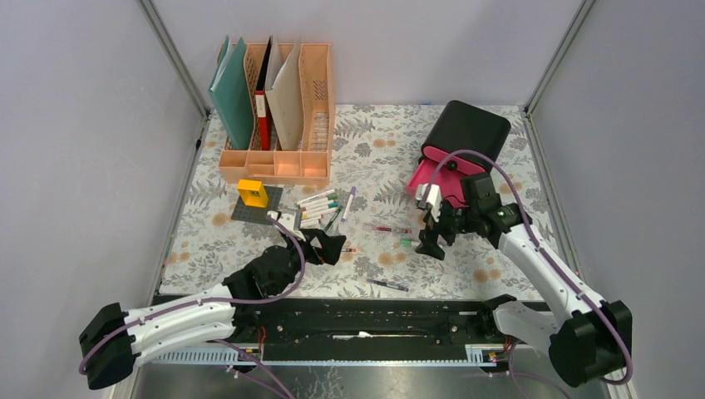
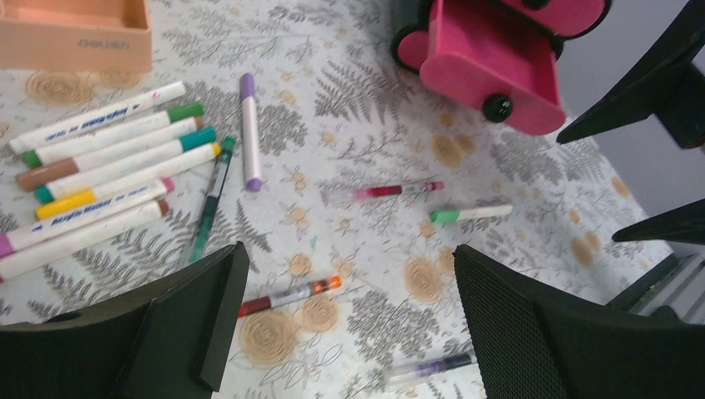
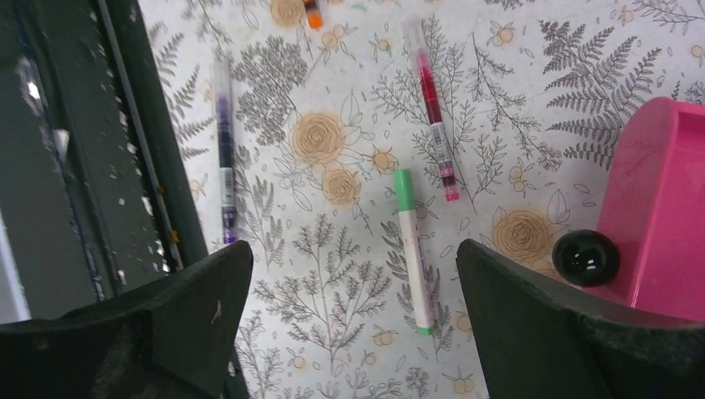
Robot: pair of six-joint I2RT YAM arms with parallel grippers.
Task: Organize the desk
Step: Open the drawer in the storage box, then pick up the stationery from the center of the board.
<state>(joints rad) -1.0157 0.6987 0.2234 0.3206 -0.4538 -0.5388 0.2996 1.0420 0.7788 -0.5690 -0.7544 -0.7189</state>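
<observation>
The desk carries a fanned group of markers and loose pens. My left gripper hangs open low over the cloth, empty, with a red-and-orange pen lying between its fingers and a purple pen nearer the front edge. My right gripper is open and empty too, hovering over a green-capped white marker. A red pen lies just beyond it.
A peach file rack with folders stands at the back left. A black drawer box at the back right has its pink drawer pulled out beside my right gripper. A yellow block sits on a grey plate.
</observation>
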